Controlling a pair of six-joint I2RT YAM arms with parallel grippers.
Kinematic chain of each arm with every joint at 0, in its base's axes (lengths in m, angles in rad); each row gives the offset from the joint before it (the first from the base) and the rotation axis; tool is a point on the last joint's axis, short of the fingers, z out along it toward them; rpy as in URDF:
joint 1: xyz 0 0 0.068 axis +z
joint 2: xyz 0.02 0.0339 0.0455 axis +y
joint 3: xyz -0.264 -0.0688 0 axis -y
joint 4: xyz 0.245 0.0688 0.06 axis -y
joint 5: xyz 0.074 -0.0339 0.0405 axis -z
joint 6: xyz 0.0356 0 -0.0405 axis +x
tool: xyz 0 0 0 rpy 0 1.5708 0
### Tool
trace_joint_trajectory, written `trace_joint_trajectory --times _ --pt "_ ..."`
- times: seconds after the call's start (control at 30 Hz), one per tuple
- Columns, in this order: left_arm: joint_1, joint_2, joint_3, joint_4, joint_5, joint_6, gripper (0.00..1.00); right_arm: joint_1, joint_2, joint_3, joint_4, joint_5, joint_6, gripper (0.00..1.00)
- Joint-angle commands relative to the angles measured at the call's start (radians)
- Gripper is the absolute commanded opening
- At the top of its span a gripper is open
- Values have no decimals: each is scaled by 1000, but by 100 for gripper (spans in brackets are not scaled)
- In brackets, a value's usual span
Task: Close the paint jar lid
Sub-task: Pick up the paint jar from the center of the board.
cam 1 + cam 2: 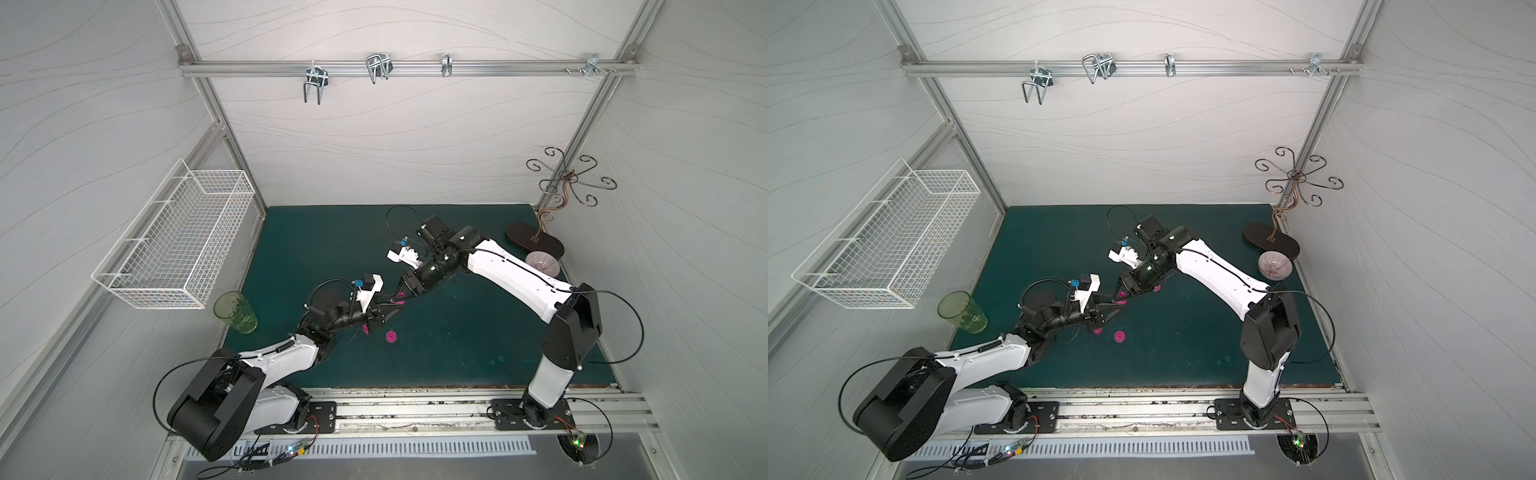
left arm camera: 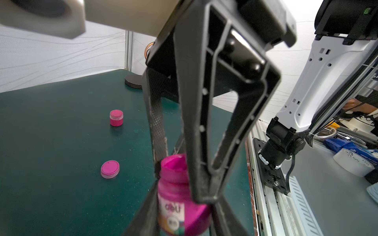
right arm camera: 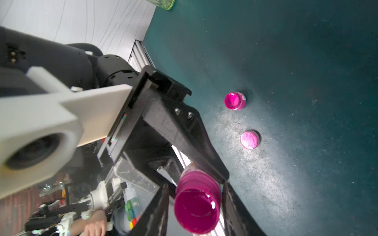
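Left end effector (image 1: 392, 308): closed on open paint jar (image 2: 173, 190), mid-table (image 2: 51, 143)
Right end effector (image 3: 195, 186): jaws parted, loose about jar mouth
Lid (image 2: 110, 169): loose on table, apart from jar
Progress: jar secured; lid pickup and fitting judged outstanding

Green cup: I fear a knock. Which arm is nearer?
Left. The left arm passes close by the cup; the right arm stands far across the mat.

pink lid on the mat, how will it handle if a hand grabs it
The pink lid lies flat and low on the mat, so it probably offers little edge to pinch. It looks like rigid plastic, likely light and apt to slide if nudged. Set on edge, it could roll.
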Motion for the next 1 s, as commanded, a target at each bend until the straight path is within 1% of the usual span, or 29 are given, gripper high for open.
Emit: trace_joint_trajectory --times 0.0,0.1,0.23,0.37,0.43,0.6,0.83,0.97 --pt "-4 -19 35 41 8 19 0 -23 -57 -3 14 -12 10 56" --pt "-4 -39 27 32 -2 28 0 -77 -126 -43 43 24 35 63" --pt "-3 -63 24 15 -10 37 0 -145 -213 -93 31 192 35 69" --pt "-4 -82 21 9 -20 39 0 -200 -245 -154 29 331 47 70" --pt "-3 -94 19 1 -25 39 0 -200 -218 -177 32 399 46 70" --pt "-3 -130 15 -33 -41 47 0 -193 -100 -209 104 481 62 69" --pt "-3 -144 13 -48 -46 48 0 -142 113 -141 144 622 58 69" --pt "-3 -149 13 -60 -50 49 0 -140 207 -103 179 648 71 66"
